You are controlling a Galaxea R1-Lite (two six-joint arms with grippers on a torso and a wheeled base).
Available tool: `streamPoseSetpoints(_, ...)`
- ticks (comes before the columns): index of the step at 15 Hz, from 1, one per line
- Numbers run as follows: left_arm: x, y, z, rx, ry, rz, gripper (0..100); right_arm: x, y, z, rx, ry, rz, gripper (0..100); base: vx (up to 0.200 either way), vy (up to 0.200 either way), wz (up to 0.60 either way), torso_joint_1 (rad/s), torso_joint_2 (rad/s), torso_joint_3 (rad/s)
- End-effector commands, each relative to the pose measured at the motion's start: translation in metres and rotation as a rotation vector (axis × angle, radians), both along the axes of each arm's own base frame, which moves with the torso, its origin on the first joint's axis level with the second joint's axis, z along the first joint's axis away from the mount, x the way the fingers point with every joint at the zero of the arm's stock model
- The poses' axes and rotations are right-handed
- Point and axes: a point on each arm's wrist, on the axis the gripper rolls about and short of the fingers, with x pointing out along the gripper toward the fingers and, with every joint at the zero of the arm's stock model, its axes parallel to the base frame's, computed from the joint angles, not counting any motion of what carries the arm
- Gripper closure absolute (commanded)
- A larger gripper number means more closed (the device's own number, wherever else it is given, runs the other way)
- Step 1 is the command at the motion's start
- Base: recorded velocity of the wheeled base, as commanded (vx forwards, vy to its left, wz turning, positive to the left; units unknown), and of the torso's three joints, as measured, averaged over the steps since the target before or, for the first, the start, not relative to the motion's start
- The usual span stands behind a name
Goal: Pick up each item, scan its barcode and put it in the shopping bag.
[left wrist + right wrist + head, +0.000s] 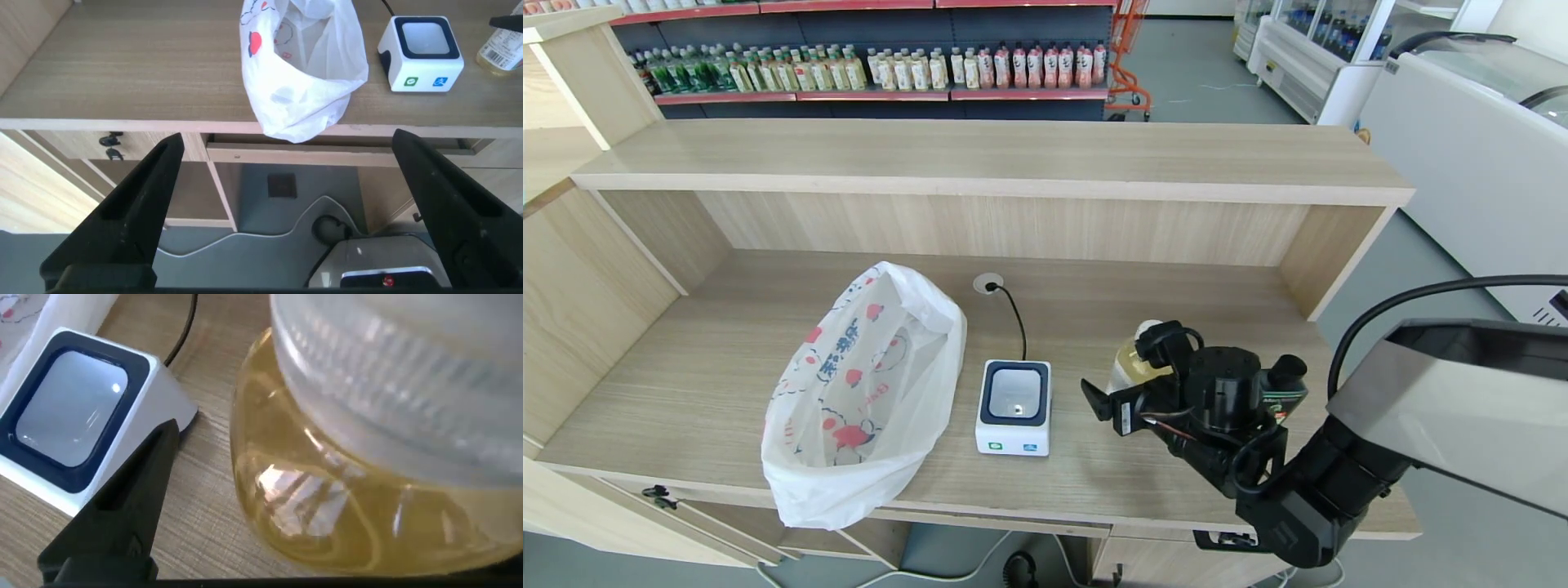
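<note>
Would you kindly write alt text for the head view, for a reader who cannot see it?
The right gripper is at a clear bottle of yellowish liquid on a light wooden counter. To its left sit a white box-shaped barcode scanner and, beyond it, an open white plastic shopping bag with red print.

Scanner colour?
The scanner is white with a dark-blue window frame; head view shows it best.

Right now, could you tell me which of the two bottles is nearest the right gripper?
The white-capped yellow bottle beside the scanner, right at the right gripper; the dark-capped bottle stands farther right.
</note>
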Motion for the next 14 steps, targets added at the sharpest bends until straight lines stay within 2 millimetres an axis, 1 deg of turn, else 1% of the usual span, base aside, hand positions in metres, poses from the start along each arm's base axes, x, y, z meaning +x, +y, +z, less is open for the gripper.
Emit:
streamPoseSetpoints(1, 0.0, 0.0, 0.0, 0.0, -0.001, 0.0, 0, 0.003, 0.001, -0.012, -0.006, 0.01, 0.015, 100, 0.0, 0.0, 0.0, 0.0, 0.0, 0.0)
streamPoseSetpoints(4, 0.0, 0.0, 0.0, 0.0, -0.001, 0.0, 0, 0.007, 0.0, -0.016, -0.007, 0.005, 0.014, 100, 0.0, 0.0, 0.0, 0.0, 0.0, 0.0)
streamPoseSetpoints(6, 0.0, 0.0, 0.0, 0.0, -0.001, 0.0, 0, 0.01, -0.001, -0.014, -0.002, -0.006, 0.008, 100, 0.0, 0.0, 0.0, 0.0, 0.0, 0.0)
streamPoseSetpoints(8, 0.0, 0.0, 0.0, 0.0, -0.001, 0.0, 0, 0.014, -0.007, -0.013, -0.018, -0.017, 0.005, 100, 0.0, 0.0, 0.0, 0.0, 0.0, 0.0)
streamPoseSetpoints(11, 0.0, 0.0, 0.0, 0.0, -0.001, 0.0, 0, 0.016, -0.011, -0.011, -0.026, -0.028, 0.008, 100, 0.0, 0.0, 0.0, 0.0, 0.0, 0.0)
streamPoseSetpoints(12, 0.0, 0.0, 0.0, 0.0, -0.001, 0.0, 0, 0.016, -0.012, -0.01, -0.023, -0.03, 0.008, 100, 0.0, 0.0, 0.0, 0.0, 0.0, 0.0)
streamPoseSetpoints(14, 0.0, 0.0, 0.0, 0.0, -0.001, 0.0, 0, 0.012, -0.015, 0.001, 0.016, -0.056, 0.008, 100, 0.0, 0.0, 0.0, 0.0, 0.0, 0.0)
